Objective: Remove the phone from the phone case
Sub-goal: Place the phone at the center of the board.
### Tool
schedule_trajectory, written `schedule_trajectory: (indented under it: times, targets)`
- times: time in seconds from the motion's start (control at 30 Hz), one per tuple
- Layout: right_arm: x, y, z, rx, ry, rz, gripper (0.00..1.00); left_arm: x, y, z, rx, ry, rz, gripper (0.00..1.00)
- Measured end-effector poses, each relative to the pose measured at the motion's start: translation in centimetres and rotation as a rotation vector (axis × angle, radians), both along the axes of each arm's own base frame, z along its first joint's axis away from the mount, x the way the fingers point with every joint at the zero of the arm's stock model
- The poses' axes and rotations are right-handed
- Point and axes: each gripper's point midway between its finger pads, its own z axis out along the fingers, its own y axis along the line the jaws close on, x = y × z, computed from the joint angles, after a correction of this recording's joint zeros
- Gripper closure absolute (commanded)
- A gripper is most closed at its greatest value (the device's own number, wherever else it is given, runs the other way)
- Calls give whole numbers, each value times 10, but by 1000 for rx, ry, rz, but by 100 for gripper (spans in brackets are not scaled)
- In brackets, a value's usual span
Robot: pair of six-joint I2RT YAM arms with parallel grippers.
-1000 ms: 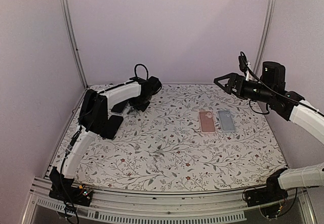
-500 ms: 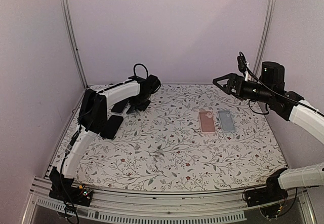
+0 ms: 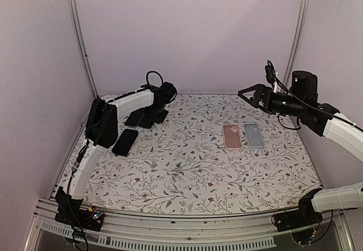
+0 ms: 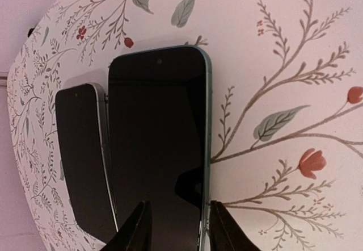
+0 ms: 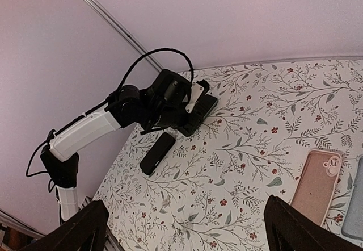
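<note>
The left tool (image 4: 180,228) has been parted above the dark phone (image 4: 156,149), which is laid at the upper left of the tabletop (image 3: 187,166); the right tool (image 3: 245,95) is spread wide.

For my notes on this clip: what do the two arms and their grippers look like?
The left arm and right arm both have white tubular links joined by black motor housings. A black cable loops at the left wrist, and a second cable runs along the right one. The left gripper and right gripper are black, each with two tapered fingers. No markings are legible.
</note>
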Motion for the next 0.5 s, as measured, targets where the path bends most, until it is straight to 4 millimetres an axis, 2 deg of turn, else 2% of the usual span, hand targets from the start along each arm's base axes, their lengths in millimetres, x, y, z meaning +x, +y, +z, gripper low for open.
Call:
schedule_trajectory:
  times: [0.13, 0.23, 0.37, 0.5]
  targets:
    - [-1, -1, -4, -3, 12, -4, 1, -5, -2, 1, -35, 10, -1, 62]
    - [-2, -1, -6, -5, 16, -8, 1, -9, -5, 11, -83, 3, 0, 57]
    - [-4, 2, -12, -14, 25, -9, 1, -18, -9, 39, -167, -30, 2, 55]
    - [-8, 7, -27, -30, 46, -3, 1, -31, -9, 74, -263, -77, 7, 50]
